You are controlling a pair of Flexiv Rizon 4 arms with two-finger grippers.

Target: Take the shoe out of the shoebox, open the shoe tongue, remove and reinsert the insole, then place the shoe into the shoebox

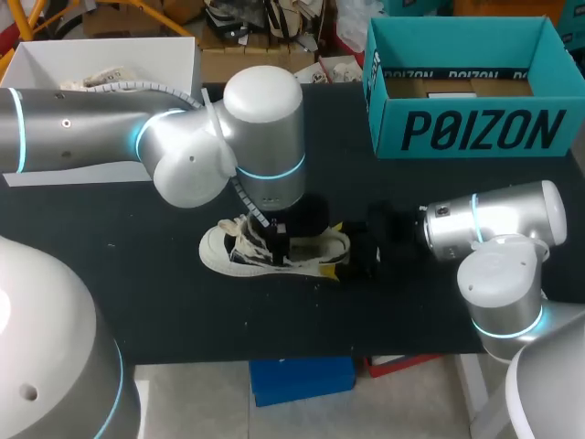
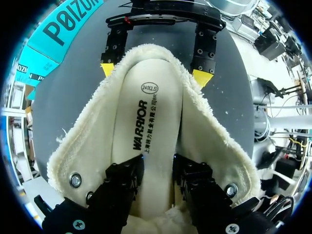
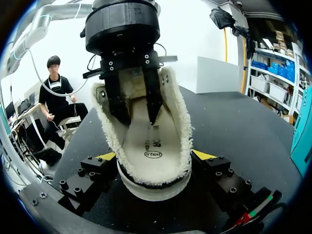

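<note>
The shoe (image 1: 239, 251) is laid on its sole near the middle of the table (image 1: 155, 302), well apart from the shoebox (image 1: 475, 128) set at the far right corner. Its heel is clamped from both sides by the right gripper (image 3: 155, 156). The left gripper (image 2: 156, 170) is lowered into the shoe's opening onto the insole (image 2: 146, 112); whether the insole is pinched cannot be told.

A black table (image 1: 164, 302) carries a white shoe (image 1: 218, 251) near the middle; a teal shoebox (image 1: 475, 133) stands open at its far right corner.
</note>
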